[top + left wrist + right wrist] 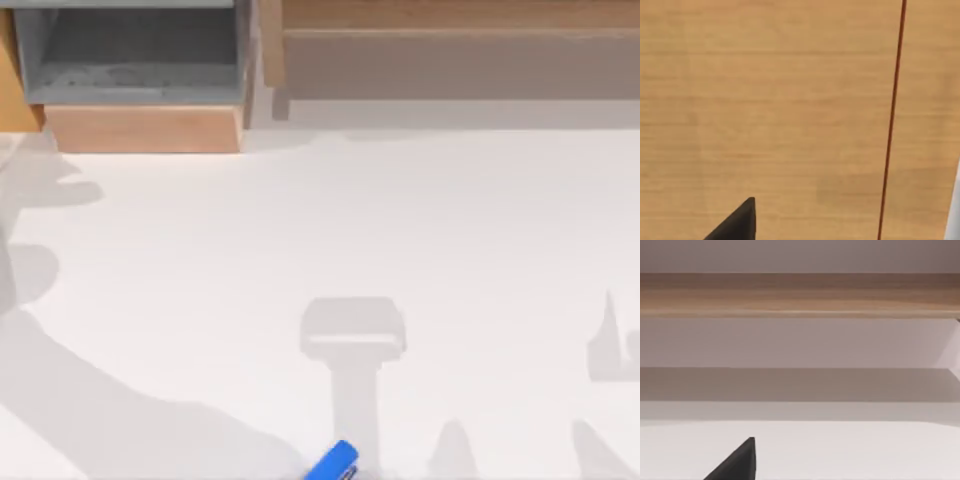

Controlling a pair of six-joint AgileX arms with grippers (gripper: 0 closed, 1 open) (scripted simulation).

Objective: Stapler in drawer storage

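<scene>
One small blue stapler (333, 463) lies on the white table (200, 300) at the near edge of the top view. It is well apart from the drawer (140, 128), nearer than it and off to its right, and it lies slantwise with its rounded end turned toward the far right; a bit of grey shows beneath that end. Nothing touches it. Between the stapler and the drawer the table bears only soft grey shadows (352, 330): a blocky one just beyond the stapler, and broader ones nearer than the drawer on its own side. The drawer stands at the far left of the table, pulled open, its grey inside bare and its light-wood front panel facing the near side. Just to the right of the drawer, along the far edge, runs the long wooden shelf unit (450, 60). In the left wrist view one dark tip of the left gripper (737, 222) sits close before a light-wood panel (770, 110) crossed by a thin dark seam; I cannot tell whether this gripper is wide or narrow. In the right wrist view one dark tip of the right gripper (737, 462) hangs above the white table, facing the shelf unit farther off, and its state cannot be told either.
</scene>
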